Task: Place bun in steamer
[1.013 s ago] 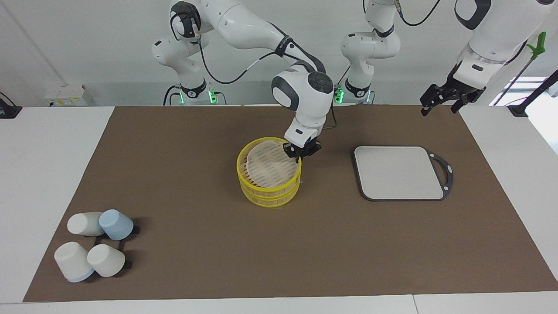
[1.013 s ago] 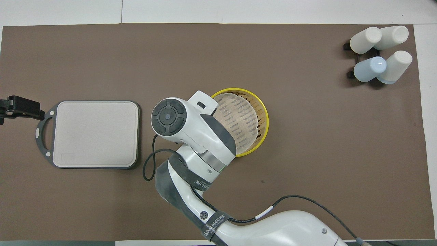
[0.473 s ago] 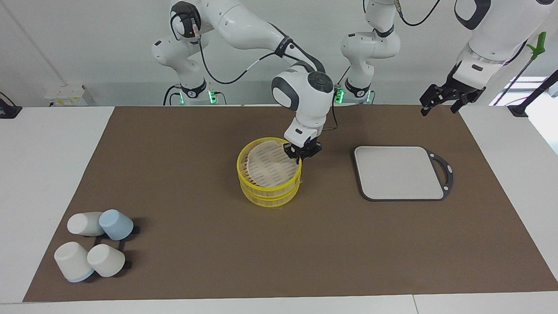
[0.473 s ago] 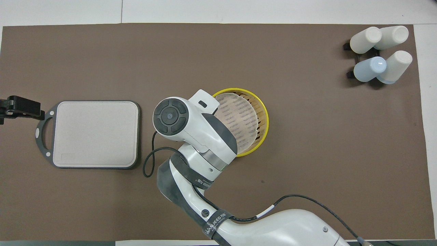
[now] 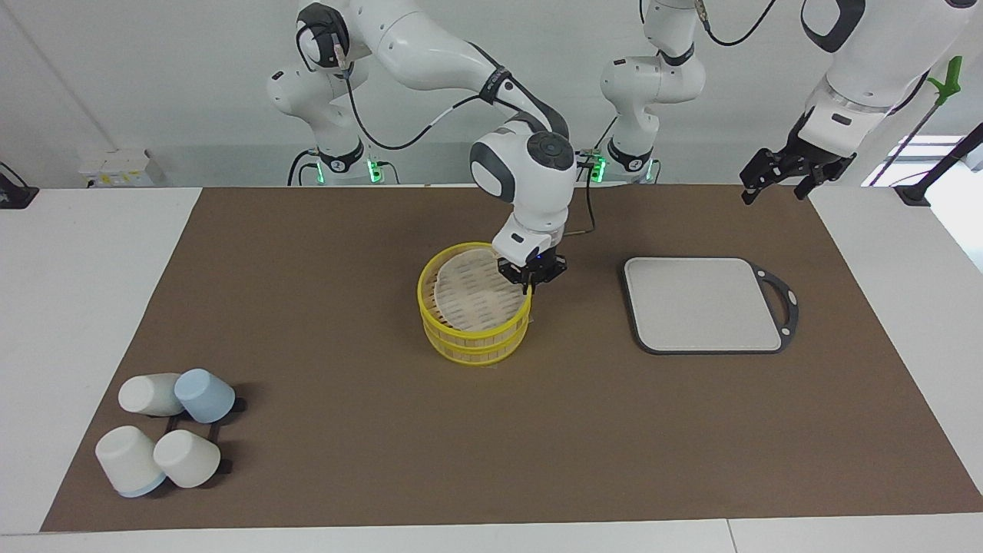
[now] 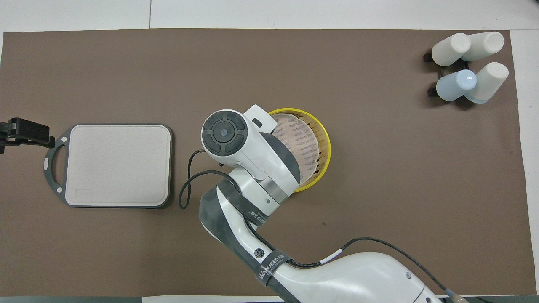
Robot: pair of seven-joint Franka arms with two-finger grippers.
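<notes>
The steamer point(image 5: 461, 338) point(image 6: 326, 141), a two-tier bamboo basket with yellow rims, stands mid-mat. Its pale woven lid point(image 5: 468, 292) point(image 6: 301, 143) lies in the top rim, shifted a little so slats show on the side toward the right arm's end. My right gripper point(image 5: 530, 281) hangs at the lid's edge on the side toward the left arm's end; in the overhead view its wrist covers it. The bun is out of view. My left gripper point(image 5: 776, 184) point(image 6: 21, 132) waits open and empty over the middle of the mat's edge at the left arm's end.
A flat grey board point(image 5: 703, 303) point(image 6: 118, 164) with a dark handle lies beside the steamer toward the left arm's end. Several pale and blue cups point(image 5: 165, 442) point(image 6: 467, 67) lie on a black rack at the mat's corner farthest from the robots, toward the right arm's end.
The right hand has shifted slightly away from the robots, and the lid has sunk from a tilt to lie flatter in the steamer's rim. The left arm has not moved.
</notes>
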